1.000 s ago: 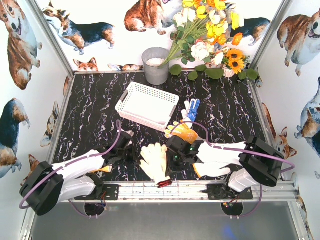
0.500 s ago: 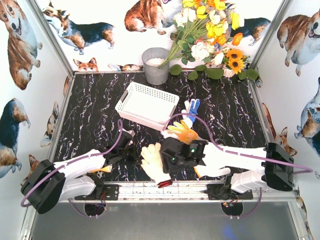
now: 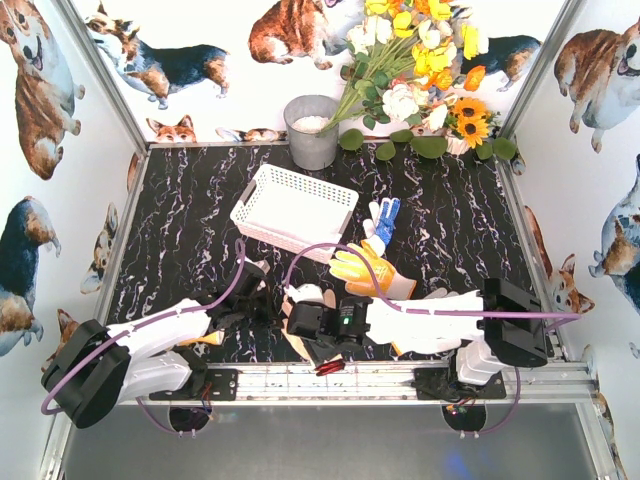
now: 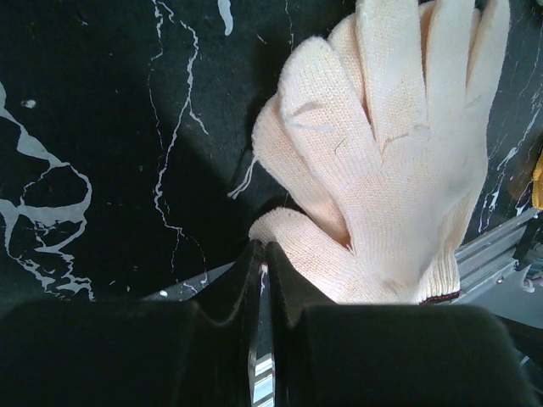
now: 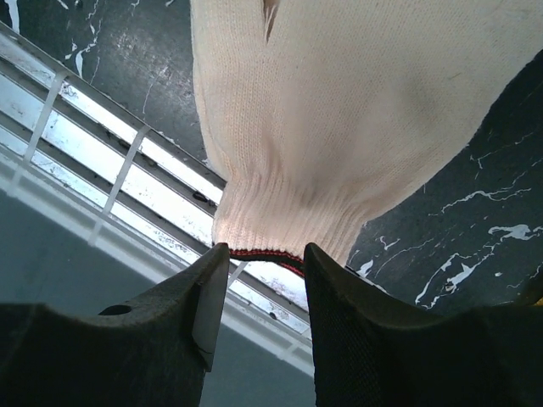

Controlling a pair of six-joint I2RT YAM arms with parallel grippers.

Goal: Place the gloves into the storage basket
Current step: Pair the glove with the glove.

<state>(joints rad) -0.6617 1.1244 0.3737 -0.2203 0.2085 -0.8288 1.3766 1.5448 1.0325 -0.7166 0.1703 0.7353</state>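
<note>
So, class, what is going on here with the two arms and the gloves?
The right hand is open, its jaws either side of the cream glove's red-edged cuff. The left hand is shut and empty beside that glove's thumb. The storage basket holds no gloves yet; an orange-yellow glove and a blue-palmed glove lie to its right.

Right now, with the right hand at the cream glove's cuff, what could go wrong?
The right hand is open with only the red-edged hem of the cream glove at its tips, so a thin grip may slip. The cuff overhangs the metal rail at the table's edge, and a lower reach could strike it. The shut left hand beside the glove's thumb could collide.
</note>
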